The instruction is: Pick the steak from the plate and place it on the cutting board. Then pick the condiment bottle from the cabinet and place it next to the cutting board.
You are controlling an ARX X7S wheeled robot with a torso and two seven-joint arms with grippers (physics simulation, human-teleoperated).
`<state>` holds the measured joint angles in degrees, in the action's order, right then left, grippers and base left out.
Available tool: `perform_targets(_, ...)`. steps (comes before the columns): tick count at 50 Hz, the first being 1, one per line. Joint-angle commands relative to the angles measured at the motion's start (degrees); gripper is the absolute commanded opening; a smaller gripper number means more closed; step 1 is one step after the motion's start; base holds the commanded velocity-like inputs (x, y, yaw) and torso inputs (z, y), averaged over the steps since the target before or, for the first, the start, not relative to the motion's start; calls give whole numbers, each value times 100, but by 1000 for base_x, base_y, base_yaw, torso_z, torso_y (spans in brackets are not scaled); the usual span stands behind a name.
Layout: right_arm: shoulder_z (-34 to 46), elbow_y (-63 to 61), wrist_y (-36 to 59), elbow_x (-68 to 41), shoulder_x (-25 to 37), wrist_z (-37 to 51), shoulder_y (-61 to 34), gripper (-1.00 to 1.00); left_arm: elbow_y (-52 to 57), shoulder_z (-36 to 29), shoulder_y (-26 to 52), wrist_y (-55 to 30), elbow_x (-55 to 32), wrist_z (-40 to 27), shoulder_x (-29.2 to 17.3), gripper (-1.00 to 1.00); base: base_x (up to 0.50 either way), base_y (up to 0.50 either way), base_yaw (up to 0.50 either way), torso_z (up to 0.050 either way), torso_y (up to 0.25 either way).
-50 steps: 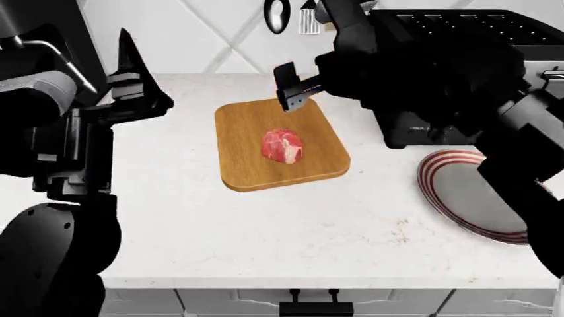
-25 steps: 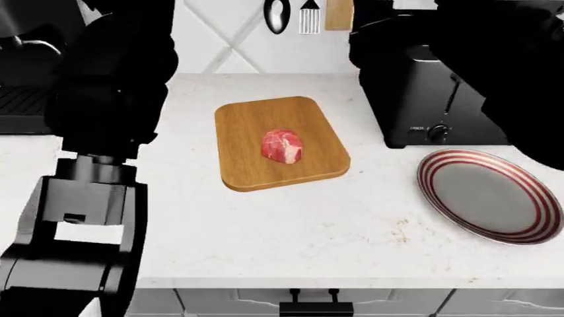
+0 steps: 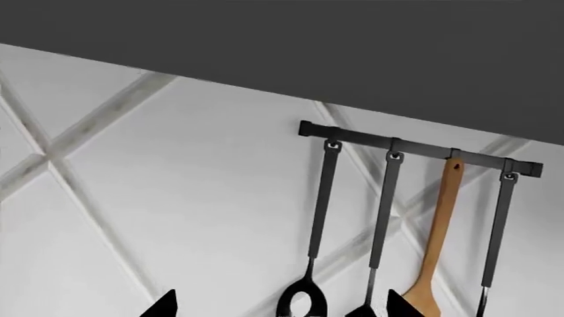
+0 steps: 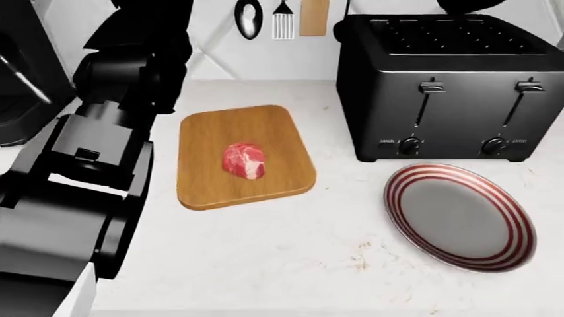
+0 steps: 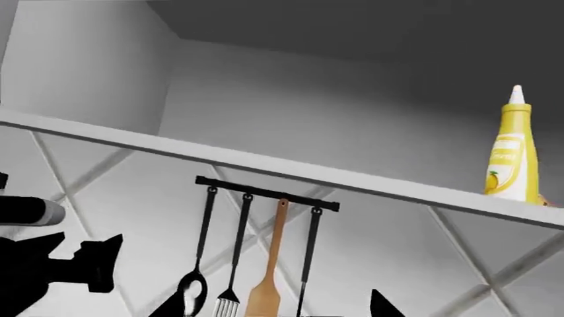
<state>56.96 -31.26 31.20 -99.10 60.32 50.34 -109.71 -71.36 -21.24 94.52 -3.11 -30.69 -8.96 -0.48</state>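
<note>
One steak (image 4: 243,160) lies near the middle of the cutting board (image 4: 203,185) in the head view; its long axis runs roughly from the board's far left toward its near right, the whiter marbled end nearer the camera; the board itself lies flat on the pale counter (image 4: 300,264) with its long side running away from the robot, tilted slightly; the plate (image 4: 460,216) sits well apart to the right, in front of a black toaster (image 4: 450,86), holding nothing.

The condiment bottle (image 5: 511,150) stands upright on the cabinet shelf (image 5: 291,172) in the right wrist view, nozzle pointing straight up, label facing the camera; it is set toward the shelf's end, above and to one side of the utensil rail (image 5: 264,193), from which dark utensils and a wooden spatula (image 5: 267,277) hang against the tiled wall.

The right gripper (image 5: 273,305) shows only as two dark fingertips at the picture's edge, set well apart; the bottle is far off from them, higher and to the side, untouched; the left gripper (image 3: 282,307) likewise shows two dark tips spread wide, closed on nothing, facing the same rail (image 3: 414,149); the left arm (image 4: 97,145) fills the head view's left side, just beside the board.
</note>
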Motion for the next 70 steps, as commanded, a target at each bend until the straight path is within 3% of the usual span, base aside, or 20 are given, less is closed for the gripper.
perform_targets(1,-104,-33,350,-194,86,145,-393,100,-360,-103,260,211,-120,159,44,100,387,-438,0,0,0)
perform_targets(17,-100,-27,338,-204,99,149,-266,100,-358,-857,336,363,-855,197,42,100,358,-479,0,0,1)
perform_targets(25,-83,-21,453,-194,77,196,-308,100,-359,-676,326,328,-672,190,41,100,412,-372,0,0,0)
perform_targets(49,-188,-17,406,-333,106,91,-244,100,-360,-285,1,524,-103,62,40,100,499,-17,0,0,0)
perform_targets(60,-339,235,360,-358,-104,6,-461,100,-361,426,-379,846,572,82,38,100,0,0,0,0,0)
perform_targets(70,-572,-338,25,-468,182,533,-383,100,-361,915,-678,800,961,102,42,100,0,0,0,0,0)
